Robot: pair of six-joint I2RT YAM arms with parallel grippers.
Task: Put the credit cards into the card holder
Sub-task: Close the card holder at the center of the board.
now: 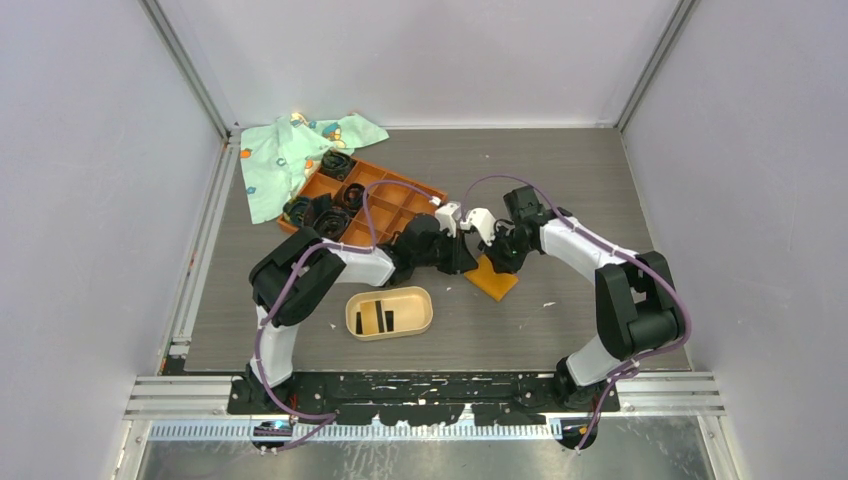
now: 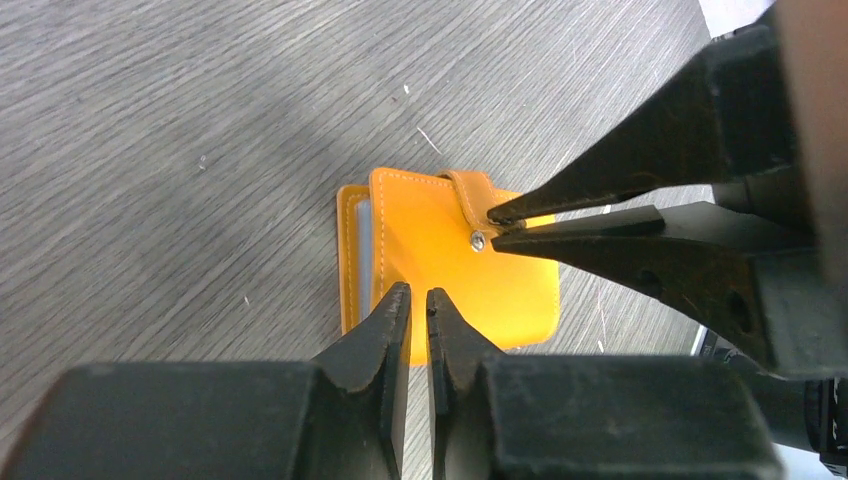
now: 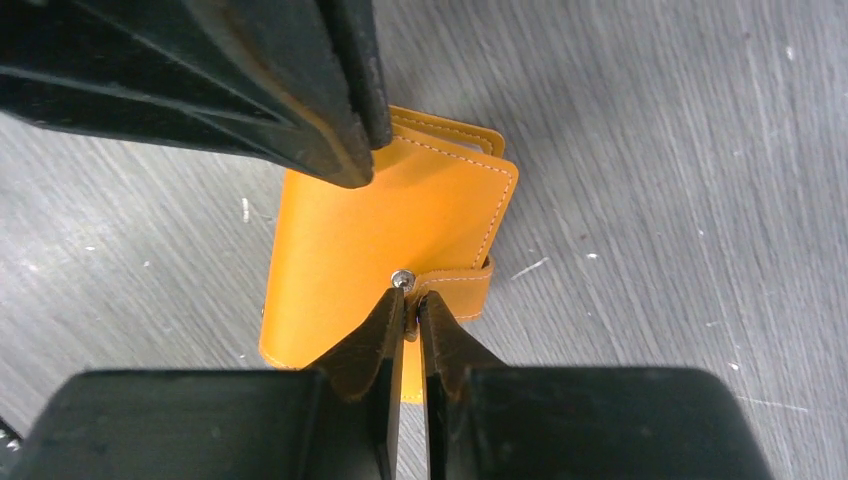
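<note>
A beige oval tray lies near the front of the table, with dark credit cards (image 1: pixel 386 318) standing in it. To its right the card holder, an orange snap wallet (image 1: pixel 497 283), lies flat and closed. My right gripper (image 3: pixel 410 300) is shut on the wallet's snap strap (image 3: pixel 462 283), right beside the metal stud. My left gripper (image 2: pixel 420 297) is shut to a thin slit with nothing between its fingers, its tips over the wallet (image 2: pixel 450 255) at the edge opposite the strap. A blue-grey lining (image 2: pixel 362 250) shows at the wallet's open side.
An orange grid tray (image 1: pixel 392 208) holding black coiled bands (image 1: pixel 337 161) stands at the back left, partly under a green patterned cloth (image 1: pixel 285 155). White walls close in the table on three sides. Both arms meet over the table's middle.
</note>
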